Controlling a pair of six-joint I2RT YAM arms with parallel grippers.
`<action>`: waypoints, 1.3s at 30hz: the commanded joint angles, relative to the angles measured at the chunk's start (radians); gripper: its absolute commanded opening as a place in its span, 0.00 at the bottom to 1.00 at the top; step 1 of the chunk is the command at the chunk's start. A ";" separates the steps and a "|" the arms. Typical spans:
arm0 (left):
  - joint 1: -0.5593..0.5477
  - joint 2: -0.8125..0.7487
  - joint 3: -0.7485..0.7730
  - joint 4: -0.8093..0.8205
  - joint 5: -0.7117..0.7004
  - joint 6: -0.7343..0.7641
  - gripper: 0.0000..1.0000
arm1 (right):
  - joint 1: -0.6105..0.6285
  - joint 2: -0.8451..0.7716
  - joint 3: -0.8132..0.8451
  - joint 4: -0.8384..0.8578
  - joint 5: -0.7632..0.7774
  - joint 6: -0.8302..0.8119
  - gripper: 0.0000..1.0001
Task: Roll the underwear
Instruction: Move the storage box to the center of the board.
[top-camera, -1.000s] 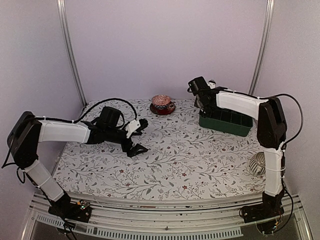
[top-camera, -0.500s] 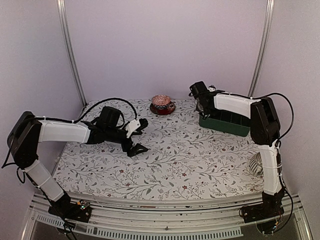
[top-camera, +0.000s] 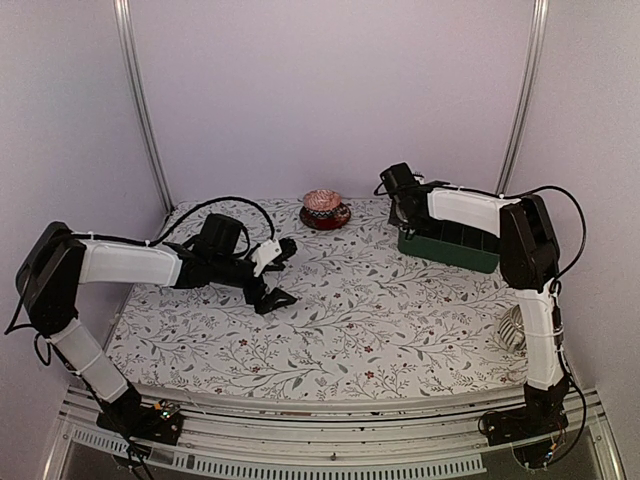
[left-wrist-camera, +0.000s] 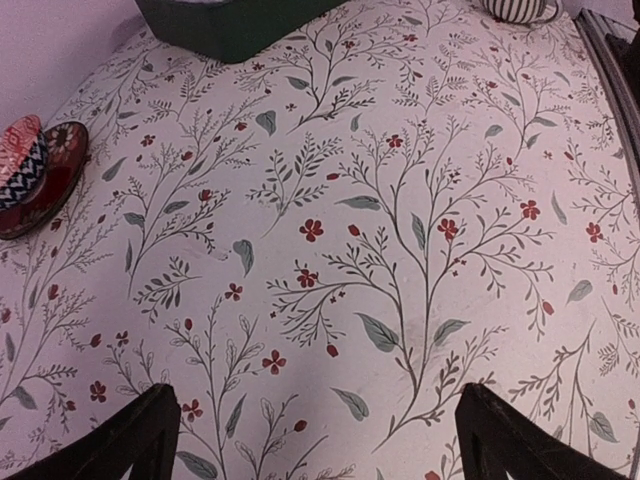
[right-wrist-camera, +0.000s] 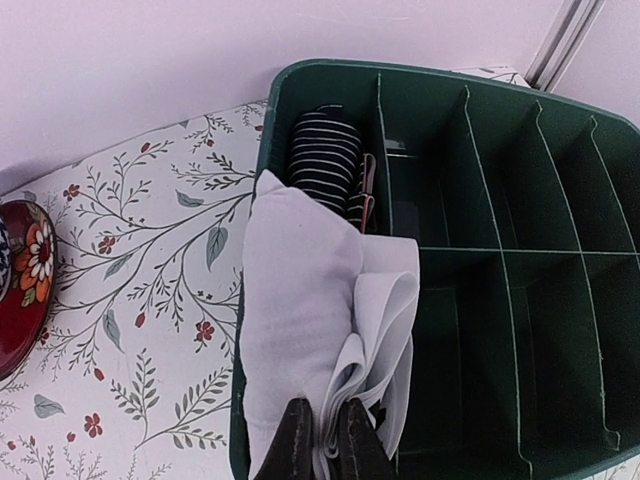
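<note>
The table, covered in a floral cloth, fills the scene. Pale walls stand close along its left, far and right edges, and the arms' bases sit along the near edge. Most of the cloth's middle and near part lies open.

The green divided bin sits at the far right corner, close to the back wall, with its long side angled across the table. The left arm reaches in low from the left edge, and the left gripper hovers over bare cloth with its fingers spread wide, holding nothing. The right arm arcs over to the bin's left end. There the right gripper is pinched tight on the white brief.

That brief is a soft bundle of layered folds, bulging up in the bin's near-left compartment and lapping against the left wall. The striped brief, black with thin pale lines, sits rolled in the compartment just behind it.

A red saucer with a cup stands at the far edge. A striped cup sits near the right edge.
</note>
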 joint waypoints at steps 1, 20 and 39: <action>0.005 0.015 0.016 0.002 0.013 0.005 0.98 | 0.003 0.047 0.002 -0.001 -0.072 -0.013 0.02; 0.005 0.029 0.030 -0.015 0.021 -0.002 0.98 | -0.013 0.061 0.029 -0.205 -0.236 0.073 0.02; 0.005 0.031 0.045 -0.041 0.034 -0.019 0.98 | 0.048 -0.247 -0.312 -0.392 -0.346 0.020 0.02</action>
